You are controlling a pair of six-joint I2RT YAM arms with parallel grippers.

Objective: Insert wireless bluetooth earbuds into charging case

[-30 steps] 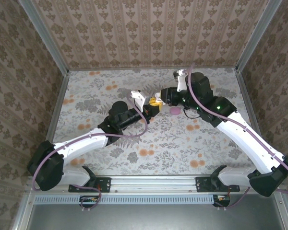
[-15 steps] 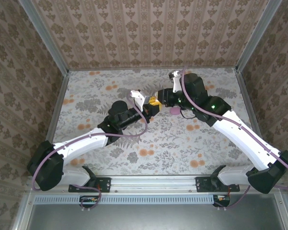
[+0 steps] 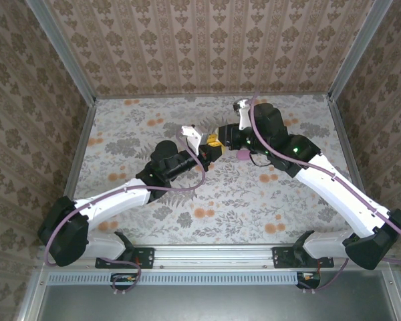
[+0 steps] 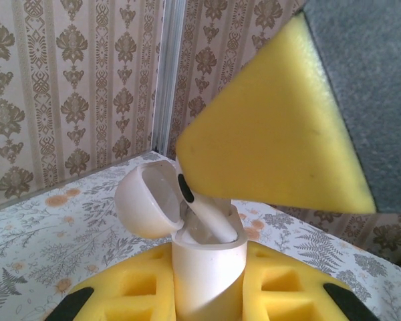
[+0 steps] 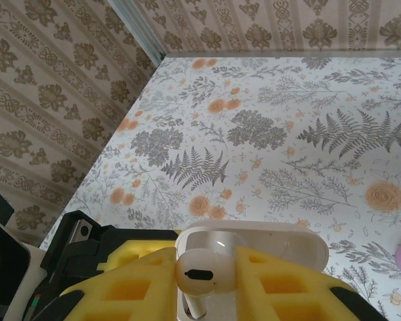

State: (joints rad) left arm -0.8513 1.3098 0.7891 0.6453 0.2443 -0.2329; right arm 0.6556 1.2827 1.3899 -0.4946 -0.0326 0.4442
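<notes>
The left hand (image 3: 211,151) grips the white charging case (image 4: 207,267) between its yellow foam pads, holding it upright above the floral surface (image 3: 287,207) with the lid (image 4: 144,200) swung open to the left. The right hand (image 3: 219,139) meets it from the opposite side, closed on a white earbud (image 5: 197,273) that is pinched between its own yellow pads. In the left wrist view the bud's stem sits slanted inside the case's open mouth, while its head stands above the rim, close against the lid. A small pink object (image 3: 242,155) lies on the surface just beside the right hand; it is too small to tell what it is.
</notes>
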